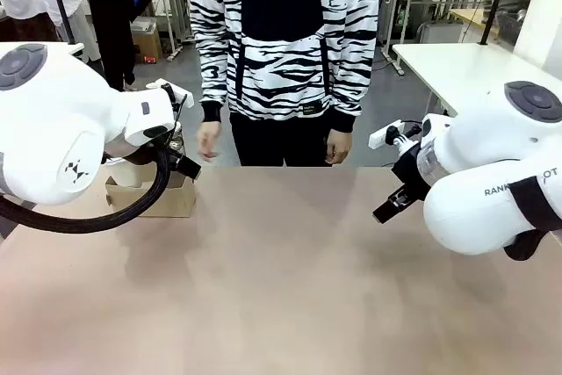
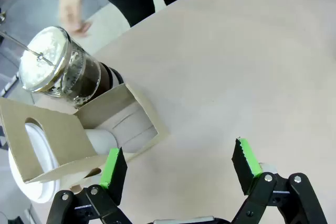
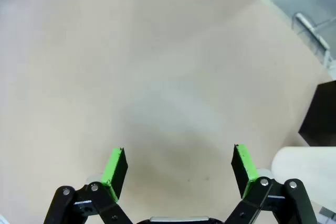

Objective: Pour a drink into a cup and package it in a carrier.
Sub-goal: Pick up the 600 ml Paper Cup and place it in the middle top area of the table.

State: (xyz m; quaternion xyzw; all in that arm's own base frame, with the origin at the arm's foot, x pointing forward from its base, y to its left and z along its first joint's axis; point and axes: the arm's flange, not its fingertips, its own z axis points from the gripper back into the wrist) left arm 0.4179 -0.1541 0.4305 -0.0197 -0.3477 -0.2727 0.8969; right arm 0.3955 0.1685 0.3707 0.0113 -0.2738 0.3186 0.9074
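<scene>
Item: drink [image 2: 97, 80], dark, in a glass jug [image 2: 58, 69] standing ahead and to the left of my left pincer [image 2: 177, 156], beyond the carrier [image 2: 52, 135].
Carrier: just beside that pincer's tip, with a white cup [image 2: 105, 139] seated in it.
Pincers: left pincer and right pincer [image 3: 178, 156] both gape apart, empty, over bare bench [image 2: 236, 51].
Step, as I judge it: the end of the job, the cup already packed.
Next move calls for no grip on the jug, just arms kept clear.

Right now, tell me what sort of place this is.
Probably a robotics lab or test workshop: white robot arms flank this work table, and more white benches stand behind the person at the far side.
</scene>
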